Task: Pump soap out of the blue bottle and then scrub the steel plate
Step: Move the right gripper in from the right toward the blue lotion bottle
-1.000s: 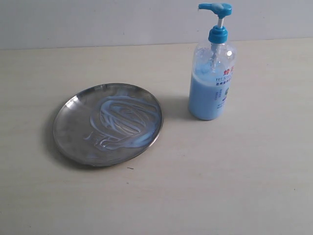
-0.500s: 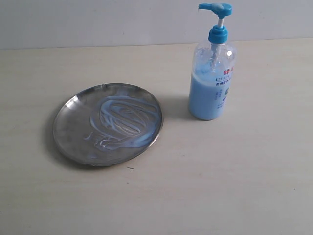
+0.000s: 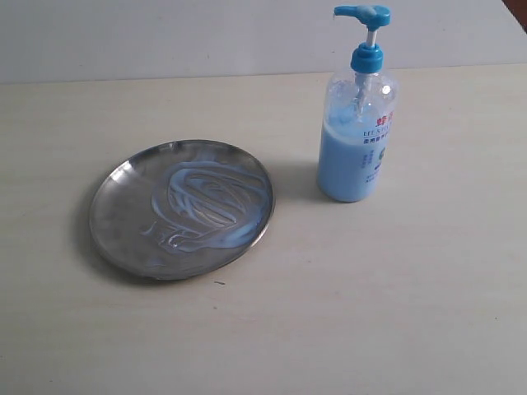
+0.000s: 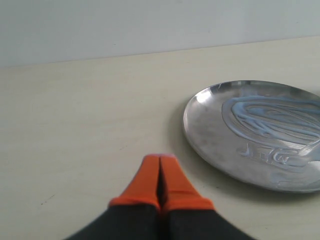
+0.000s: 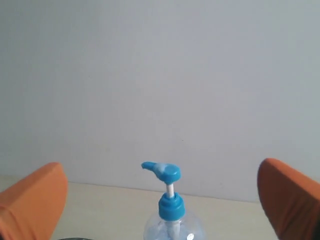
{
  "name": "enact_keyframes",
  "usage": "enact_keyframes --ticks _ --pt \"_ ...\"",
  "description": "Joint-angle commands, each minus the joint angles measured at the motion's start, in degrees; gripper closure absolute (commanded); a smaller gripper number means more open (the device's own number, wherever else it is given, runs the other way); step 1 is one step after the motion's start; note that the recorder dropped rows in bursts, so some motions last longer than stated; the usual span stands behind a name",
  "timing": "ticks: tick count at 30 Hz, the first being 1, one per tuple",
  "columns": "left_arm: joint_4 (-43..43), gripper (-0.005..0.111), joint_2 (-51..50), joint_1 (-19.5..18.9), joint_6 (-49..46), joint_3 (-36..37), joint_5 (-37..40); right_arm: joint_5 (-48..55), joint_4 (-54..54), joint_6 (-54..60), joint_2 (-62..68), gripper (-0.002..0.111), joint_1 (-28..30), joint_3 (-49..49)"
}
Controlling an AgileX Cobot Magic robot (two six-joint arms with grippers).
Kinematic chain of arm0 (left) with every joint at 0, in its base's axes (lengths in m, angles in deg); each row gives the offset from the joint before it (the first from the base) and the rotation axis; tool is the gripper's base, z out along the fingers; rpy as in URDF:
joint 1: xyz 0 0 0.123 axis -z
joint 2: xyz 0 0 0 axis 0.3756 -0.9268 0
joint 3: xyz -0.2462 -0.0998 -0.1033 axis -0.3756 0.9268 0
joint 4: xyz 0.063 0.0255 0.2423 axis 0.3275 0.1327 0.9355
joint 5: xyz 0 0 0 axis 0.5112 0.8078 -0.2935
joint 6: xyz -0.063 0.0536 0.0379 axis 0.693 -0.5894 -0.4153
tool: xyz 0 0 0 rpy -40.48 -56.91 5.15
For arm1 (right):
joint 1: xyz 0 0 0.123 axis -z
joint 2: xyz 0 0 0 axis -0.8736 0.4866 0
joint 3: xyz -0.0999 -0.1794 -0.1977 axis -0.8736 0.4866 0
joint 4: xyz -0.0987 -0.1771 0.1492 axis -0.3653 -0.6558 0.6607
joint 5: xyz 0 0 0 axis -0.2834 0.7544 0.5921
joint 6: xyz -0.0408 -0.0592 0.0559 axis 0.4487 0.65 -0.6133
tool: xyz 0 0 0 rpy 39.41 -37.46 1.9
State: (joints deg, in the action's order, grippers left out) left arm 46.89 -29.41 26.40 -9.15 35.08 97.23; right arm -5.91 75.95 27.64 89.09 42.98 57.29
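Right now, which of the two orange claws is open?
The right gripper: its fingers stand wide apart, while the left gripper is pressed shut.

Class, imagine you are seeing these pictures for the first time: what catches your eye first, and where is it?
The tall clear bottle of light-blue liquid with a bright blue pump stands upright on the right of the pale table. To its left, apart, lies the round shiny steel plate, smeared with swirls of pale blue soap. The orange-tipped left gripper is shut, short of the plate.
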Motion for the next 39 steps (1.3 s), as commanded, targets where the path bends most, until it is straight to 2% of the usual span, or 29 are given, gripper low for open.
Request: enact_keyframes --ticks 1,8,14,20,28,32,35,39 --pt "-0.1 0.107 0.4 0.3 0.0 0.2 -0.3 -2.0 4.6 6.0 12.4 0.003 -0.1 -7.3" --pt "-0.1 0.107 0.4 0.3 0.0 0.2 -0.3 -6.5 6.1 9.0 23.3 0.003 -0.1 -8.4" --pt "-0.1 0.107 0.4 0.3 0.0 0.2 -0.3 -7.3 6.1 9.1 24.1 0.003 -0.1 -7.9" --pt "-0.1 0.107 0.4 0.3 0.0 0.2 -0.3 -13.4 5.9 8.6 26.1 0.003 -0.1 -4.4" --pt "-0.1 0.107 0.4 0.3 0.0 0.2 -0.3 -13.6 5.7 6.5 26.6 0.003 -0.1 -3.5" --pt "-0.1 0.107 0.4 0.3 0.0 0.2 -0.3 -18.9 6.0 3.0 28.0 0.003 -0.1 0.4" --pt "-0.1 0.107 0.4 0.3 0.0 0.2 -0.3 -19.0 4.4 2.1 28.1 0.003 -0.1 1.0" --pt "-0.1 0.107 0.4 0.3 0.0 0.2 -0.3 -18.9 -4.2 -1.9 28.8 0.003 -0.1 1.0"
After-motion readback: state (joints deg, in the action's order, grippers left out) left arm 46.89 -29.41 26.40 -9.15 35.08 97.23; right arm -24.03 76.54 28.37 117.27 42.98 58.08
